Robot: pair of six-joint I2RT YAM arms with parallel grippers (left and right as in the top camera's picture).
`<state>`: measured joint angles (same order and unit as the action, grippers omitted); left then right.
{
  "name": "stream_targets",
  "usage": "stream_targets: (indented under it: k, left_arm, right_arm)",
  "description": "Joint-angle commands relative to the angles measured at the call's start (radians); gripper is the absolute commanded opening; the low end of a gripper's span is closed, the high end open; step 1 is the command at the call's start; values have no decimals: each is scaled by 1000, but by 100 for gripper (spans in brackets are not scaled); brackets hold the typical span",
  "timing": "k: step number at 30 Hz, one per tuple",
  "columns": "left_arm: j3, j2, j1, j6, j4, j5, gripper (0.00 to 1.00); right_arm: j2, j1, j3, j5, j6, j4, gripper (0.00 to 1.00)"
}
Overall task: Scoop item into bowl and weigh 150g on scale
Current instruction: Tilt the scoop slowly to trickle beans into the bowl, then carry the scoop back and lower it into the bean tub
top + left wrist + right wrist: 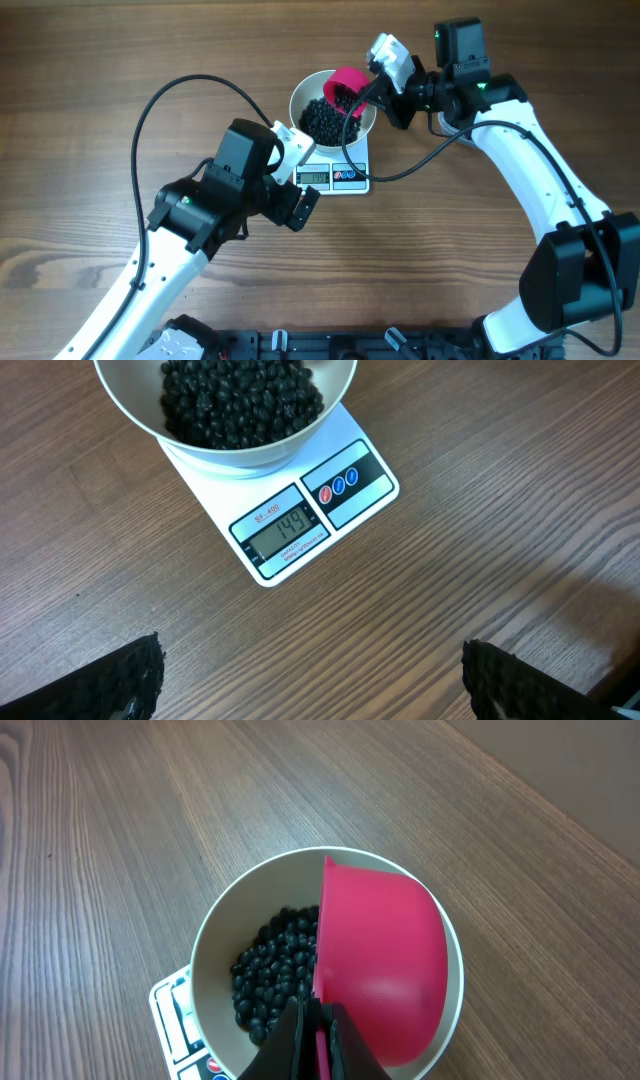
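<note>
Black beads (240, 400) heap in the white bowl (240, 455) on the scale (285, 530), which reads 149, so we need slightly more; our right pincer (320, 1040) clamps the tipped pink scoop (385, 970), left pincer (315, 680) gapes empty.

The bench (80, 80) is lit evenly and brightly, with only soft, faint shadows cast. The scale (300, 530) display is rendered sharply; the fingertips (120, 680) of the left claw (312, 678) are slightly blurred.

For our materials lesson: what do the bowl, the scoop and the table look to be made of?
Bowl: probably glazed ceramic or melamine; white, smooth, softly glossy.
Scoop: likely plastic; uniform pink-red, satin sheen.
Table: wood or wood-look laminate; brown grain lines, matte.
</note>
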<state>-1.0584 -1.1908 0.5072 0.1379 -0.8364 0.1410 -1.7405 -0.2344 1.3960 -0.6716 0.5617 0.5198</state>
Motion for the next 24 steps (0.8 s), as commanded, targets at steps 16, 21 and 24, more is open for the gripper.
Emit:
stream_targets:
  k: [16,21,24]
  left_arm:
    - [-9,13,-7,16,2,15,100]
    - [-9,13,-7,16,2,15,100]
    - [-9,13,-7,16,2,15,100]
  right_arm:
    - [30,-4,8,2,-13,-8,4]
    - [30,-4,8,2,-16,-11,4]
    - [30,-1,8,-2,-137,-45,4]
